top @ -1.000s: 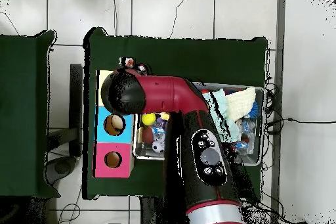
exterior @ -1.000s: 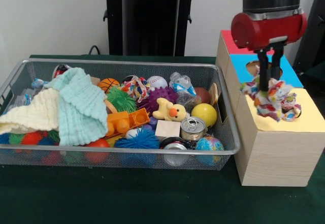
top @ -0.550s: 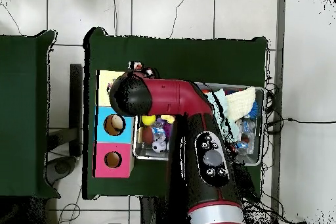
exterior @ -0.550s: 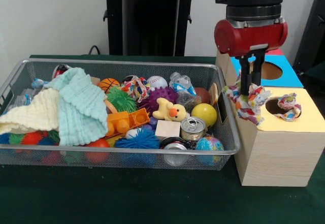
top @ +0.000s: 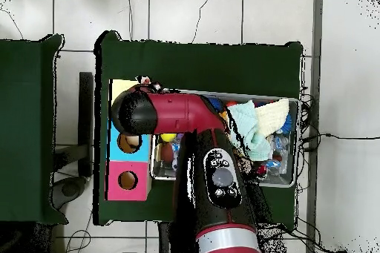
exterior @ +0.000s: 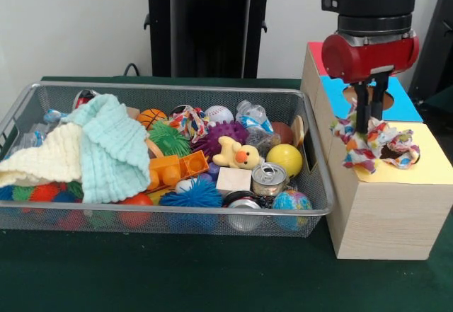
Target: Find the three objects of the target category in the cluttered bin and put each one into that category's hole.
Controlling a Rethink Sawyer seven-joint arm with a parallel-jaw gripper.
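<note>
Front view, lower centre: we note the wire mesh bin (exterior: 42,216) on the green table (exterior: 212,276), packed with clutter. Nearest the camera lie a globe ball (exterior: 291,201), a tin can (exterior: 269,178) and a blue spiky ball (exterior: 191,195). Behind these sit a yellow rubber duck (exterior: 237,154), a yellow ball (exterior: 286,158) and an orange toy block (exterior: 177,169). Pale green and cream cloths (exterior: 92,149) cover the left of the bin.

Right of the frame: the wooden box (exterior: 382,213) touches the bin's right end. Its yellow top section has a hole with a multicoloured crumpled wrapper at the hole's right rim, partly inside. The gripper (exterior: 365,124) points straight down from the red wrist, its fingers pinching another crumpled wrapper.

Overhead view: the arm (top: 211,161) rises from the bottom, bends left at the elbow and ends over the box's upper section; the blue and pink sections lie below it.
</note>
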